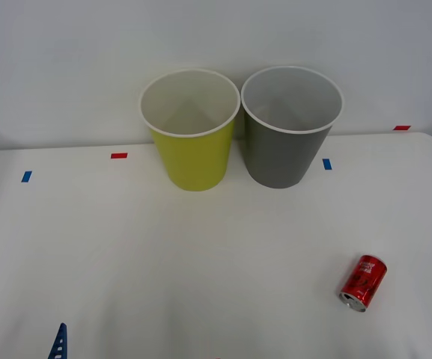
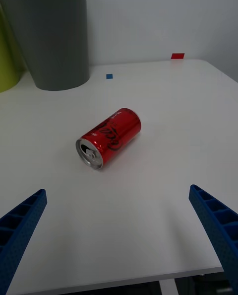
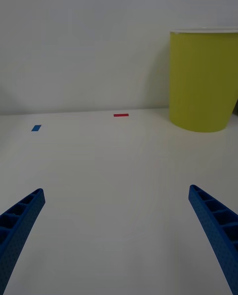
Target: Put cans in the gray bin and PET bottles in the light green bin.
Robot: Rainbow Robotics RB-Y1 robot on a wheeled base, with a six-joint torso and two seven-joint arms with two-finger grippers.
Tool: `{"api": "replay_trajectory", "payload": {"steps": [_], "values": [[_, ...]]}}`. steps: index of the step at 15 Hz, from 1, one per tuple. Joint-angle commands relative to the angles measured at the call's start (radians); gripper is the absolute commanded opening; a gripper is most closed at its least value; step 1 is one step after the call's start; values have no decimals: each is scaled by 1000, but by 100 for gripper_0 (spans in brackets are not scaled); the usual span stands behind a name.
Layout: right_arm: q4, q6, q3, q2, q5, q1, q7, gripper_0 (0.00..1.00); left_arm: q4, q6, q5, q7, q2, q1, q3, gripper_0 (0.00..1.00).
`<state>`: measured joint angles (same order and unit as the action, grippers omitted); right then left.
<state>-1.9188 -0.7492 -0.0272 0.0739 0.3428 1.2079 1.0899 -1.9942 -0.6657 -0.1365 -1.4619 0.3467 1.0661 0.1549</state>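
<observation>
Bins stand side by side at the far middle of the white counter (image 1: 201, 247): the tall yellow-green tapered round bin (image 1: 192, 146) on the left and the tall dark gray tapered round bin (image 1: 284, 142) on the right, rims nearly touching, mouths open upward so either can take a drop from above. A small red drink can with a silver top (image 1: 364, 281) lies on its side near the right, well apart from them. The right gripper (image 2: 119, 235) faces it, jaws spread wide, seemingly lined up for a grasp. The left gripper (image 1: 22, 342) waits near left, jaws likewise spread, holding nothing.
</observation>
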Motion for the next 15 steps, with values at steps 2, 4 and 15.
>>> {"api": "replay_trajectory", "payload": {"steps": [2,4,15], "values": [[-46,21,-7,6,-31,-2,16,100,0,0,0,0,0,0,0,100],[-74,80,-10,12,-48,-14,19,100,0,0,0,0,0,0,0,100],[-497,778,-53,96,-225,-64,19,100,0,0,0,0,0,0,0,100]]}}
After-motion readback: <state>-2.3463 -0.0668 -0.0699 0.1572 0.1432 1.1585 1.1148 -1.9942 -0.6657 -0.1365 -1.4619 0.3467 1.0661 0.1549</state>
